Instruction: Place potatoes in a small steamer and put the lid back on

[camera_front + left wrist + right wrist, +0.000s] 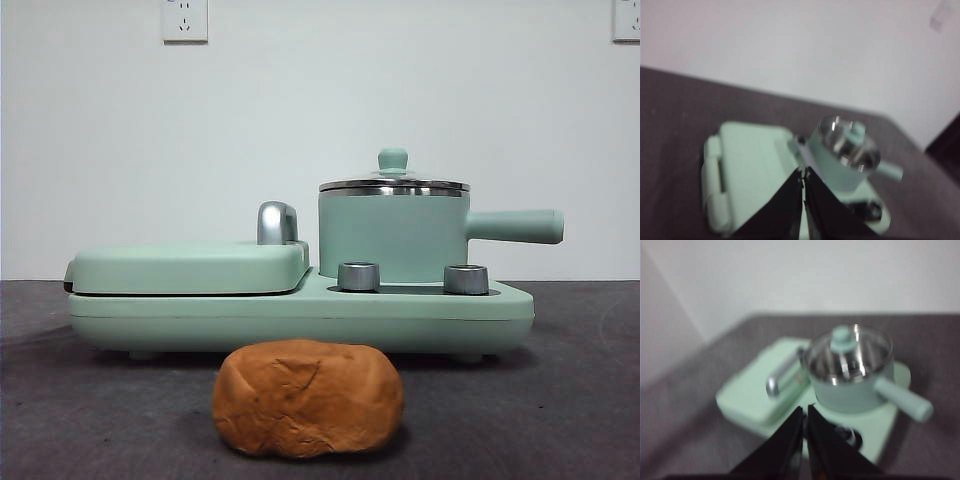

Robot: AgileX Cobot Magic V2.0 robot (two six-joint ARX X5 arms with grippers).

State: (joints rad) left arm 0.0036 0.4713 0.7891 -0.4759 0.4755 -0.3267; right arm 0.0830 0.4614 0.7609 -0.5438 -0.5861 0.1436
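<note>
Both my hands, left hand (pixel 803 176) and right hand (pixel 805 414), hover closed and empty while the clear glass lid (pixel 394 183) covers the mint-green steamer pot (pixel 392 233), and the orange-brown lump lies on the table in front.

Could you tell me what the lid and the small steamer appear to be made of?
The lid looks like clear glass in a polished steel rim: the pot's shiny inside shows through it; its knob is matte mint green, probably plastic. The small steamer seems to be metal with a matte mint coating, judging by its bright steel rim.
</note>
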